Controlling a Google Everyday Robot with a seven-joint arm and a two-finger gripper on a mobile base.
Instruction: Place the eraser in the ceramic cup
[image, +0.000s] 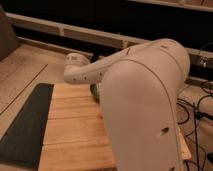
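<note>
While white arm (142, 105) blocks the worktop (70, 127), green cup (94, 91) edge peeks at its nine o'clock; pincer hidden behind it, closed.

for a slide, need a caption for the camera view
White robot arm reaches over a wooden table with a dark mat, its gripper hidden behind it, the green ceramic cup peeking out.

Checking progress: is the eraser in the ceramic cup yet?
Cannot tell. The arm hides all but a green sliver of the ceramic cup; no eraser shows. The shut gripper is hidden behind it.
</note>
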